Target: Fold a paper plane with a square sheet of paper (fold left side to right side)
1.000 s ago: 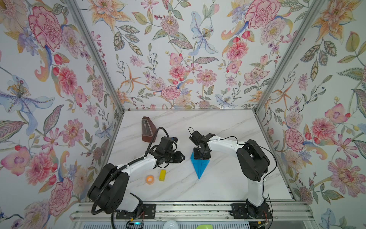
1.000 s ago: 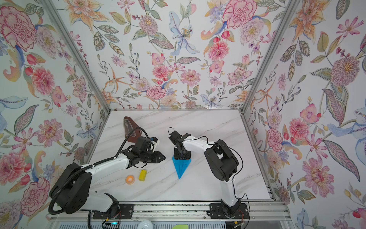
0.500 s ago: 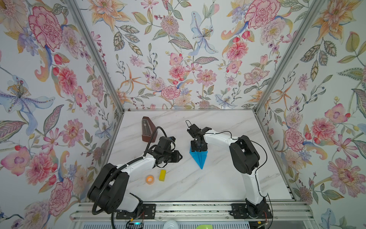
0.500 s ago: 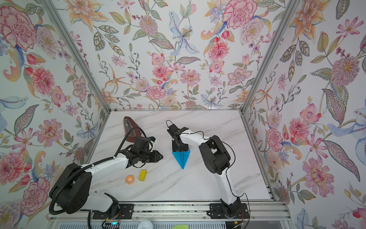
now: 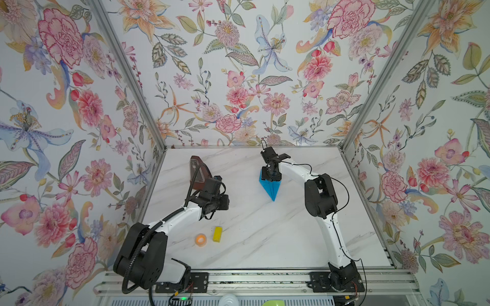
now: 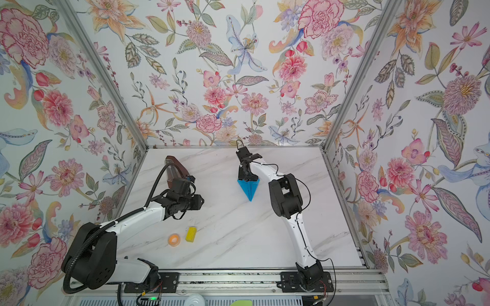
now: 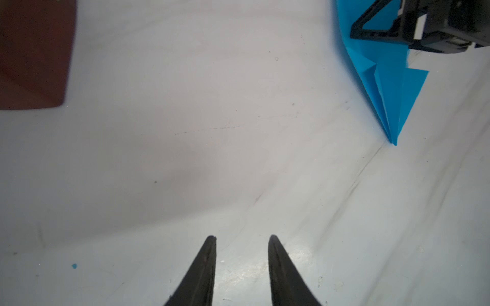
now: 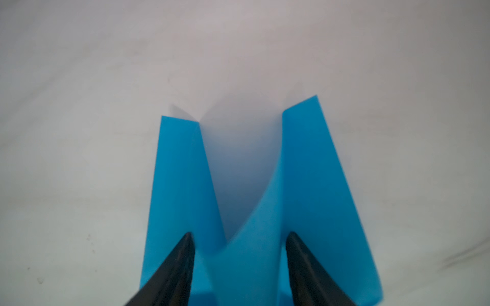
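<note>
The square sheet of paper is folded into a bright blue paper plane [image 5: 272,188] [image 6: 249,189], a dart lying mid-table with its nose toward the front edge. My right gripper [image 5: 270,176] [image 6: 246,178] stands over its wide tail end. In the right wrist view its jaws [image 8: 240,234] are open, with the fingertips down on the paper plane [image 8: 313,172] and a wing flap rising on each side. My left gripper [image 5: 226,203] [image 7: 242,236] hovers open and empty over bare table, well to the left of the paper plane [image 7: 381,79].
A brown wedge-shaped object [image 5: 198,172] [image 6: 173,169] stands behind the left arm. A small yellow block [image 5: 217,234] and an orange ring [image 5: 200,239] lie near the front left. Floral walls close in the marble table [image 5: 265,238] on three sides.
The right gripper has moved toward the back wall and the paper plane has slid back with it. The left gripper has drawn back slightly and its jaws have widened.
</note>
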Controlling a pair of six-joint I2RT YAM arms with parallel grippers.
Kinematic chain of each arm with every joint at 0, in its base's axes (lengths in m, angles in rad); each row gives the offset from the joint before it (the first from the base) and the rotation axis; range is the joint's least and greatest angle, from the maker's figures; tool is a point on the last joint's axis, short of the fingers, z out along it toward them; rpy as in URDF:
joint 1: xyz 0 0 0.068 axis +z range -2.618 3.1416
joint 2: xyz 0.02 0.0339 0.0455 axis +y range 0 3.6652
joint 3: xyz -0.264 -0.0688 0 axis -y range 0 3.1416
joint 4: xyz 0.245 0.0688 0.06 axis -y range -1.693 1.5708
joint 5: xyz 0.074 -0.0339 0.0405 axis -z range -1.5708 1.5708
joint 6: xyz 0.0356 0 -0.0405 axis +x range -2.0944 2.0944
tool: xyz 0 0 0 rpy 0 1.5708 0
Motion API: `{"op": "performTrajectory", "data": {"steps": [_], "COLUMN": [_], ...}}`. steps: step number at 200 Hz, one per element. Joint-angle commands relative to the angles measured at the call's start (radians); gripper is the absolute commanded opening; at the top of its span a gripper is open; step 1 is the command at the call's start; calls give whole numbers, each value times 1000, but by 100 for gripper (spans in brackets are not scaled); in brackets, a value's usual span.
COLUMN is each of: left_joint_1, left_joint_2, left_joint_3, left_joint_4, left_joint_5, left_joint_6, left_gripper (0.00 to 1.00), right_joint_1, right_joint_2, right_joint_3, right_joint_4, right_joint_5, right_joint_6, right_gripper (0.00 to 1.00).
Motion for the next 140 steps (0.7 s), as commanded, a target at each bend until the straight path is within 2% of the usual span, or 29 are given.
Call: {"op": "performTrajectory", "data": {"steps": [1,13,38,47,50,56,64,74,92,125,140], "left_joint_1": [43,68,116,125,126,128,131,137,147,172,184], "left_joint_2": [-31,-35,-43,-46,-48,-49,-49,-46,-35,6,2], "left_joint_3": [15,7,-1,-3,-4,-5,-8,-13,-38,-57,-108], "left_joint_4": [-29,-17,7,17,20,29,42,64,141,286,420], "left_joint_5": [-114,-146,-203,-240,-263,-303,-355,-409,-467,-555,-552], "left_joint_6": [41,48,71,86,91,102,115,129,173,249,318], "left_gripper": [43,49,62,68,70,76,90,99,99,99,99], "right_joint_1": [-8,-13,-28,-34,-37,-43,-53,-71,-111,-226,-290], "right_joint_2": [-41,-91,-211,-258,-273,-303,-345,-402,-524,-764,-866], "right_joint_3": [48,38,-14,-47,-59,-86,-132,-206,-385,-814,-1004], "right_joint_4": [-51,-50,-50,-50,-50,-48,-40,-12,76,379,519], "right_joint_5": [6,7,15,26,30,44,66,87,119,246,257], "right_joint_6": [-12,-16,-44,-58,-65,-76,-91,-114,-172,-258,-288], "right_gripper": [58,62,82,98,99,99,99,99,99,99,99]}}
